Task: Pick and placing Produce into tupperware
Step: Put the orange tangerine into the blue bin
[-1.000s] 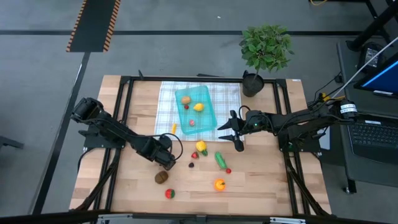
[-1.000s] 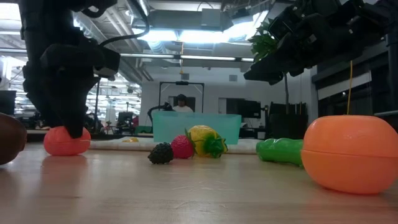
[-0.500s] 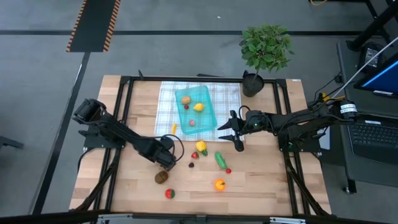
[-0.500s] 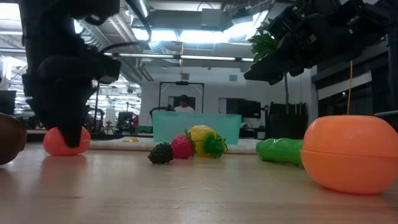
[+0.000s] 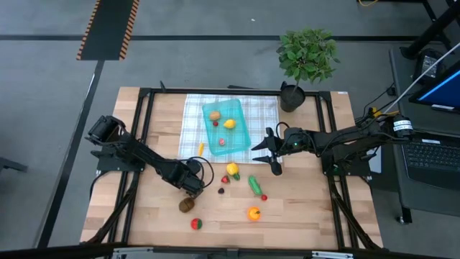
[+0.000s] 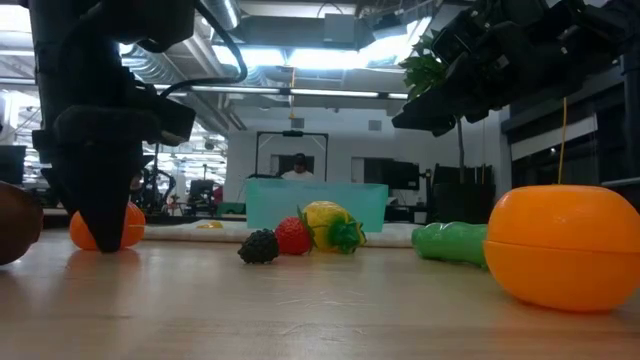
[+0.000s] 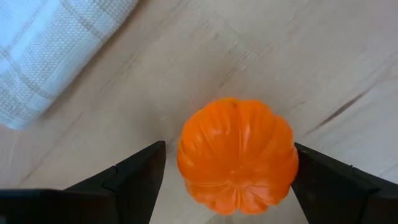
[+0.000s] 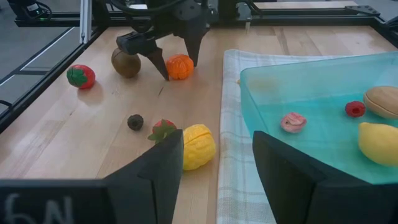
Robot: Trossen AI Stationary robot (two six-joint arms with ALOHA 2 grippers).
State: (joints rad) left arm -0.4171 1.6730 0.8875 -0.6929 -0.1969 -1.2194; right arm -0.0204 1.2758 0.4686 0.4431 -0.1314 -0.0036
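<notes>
A ribbed orange (image 7: 236, 155) sits on the wood near the table's left middle. My left gripper (image 7: 227, 158) is open and points down over it, one finger on each side; in the high view the left gripper (image 5: 194, 187) hides it. The teal tupperware (image 5: 238, 134) lies on the checked cloth and holds a lemon (image 5: 229, 124), a potato (image 5: 214, 114) and berries. My right gripper (image 5: 269, 155) hovers open by the tupperware's right edge. A yellow fruit (image 5: 232, 170), a cucumber (image 5: 254, 185), a kiwi (image 5: 187, 204) and another orange (image 5: 254, 213) lie on the wood. My left gripper comes at the ribbed orange from above with its fingers (image 7: 140, 177) close on both sides at mid-height. The orange rests on the table. I cannot tell whether either finger touches its skin.
A potted plant (image 5: 305, 61) stands at the table's far right corner. The checked cloth (image 5: 192, 119) spreads beyond the tupperware. A small yellow item (image 5: 201, 147) lies at the cloth's near left edge. A red strawberry (image 5: 195, 224) lies near the near edge. Black frame rails (image 5: 144, 129) run along both sides.
My left gripper has come down over the ribbed orange, so that its fingers now reach the table on either side of it. The orange has stayed where it was. My right arm has kept still.
</notes>
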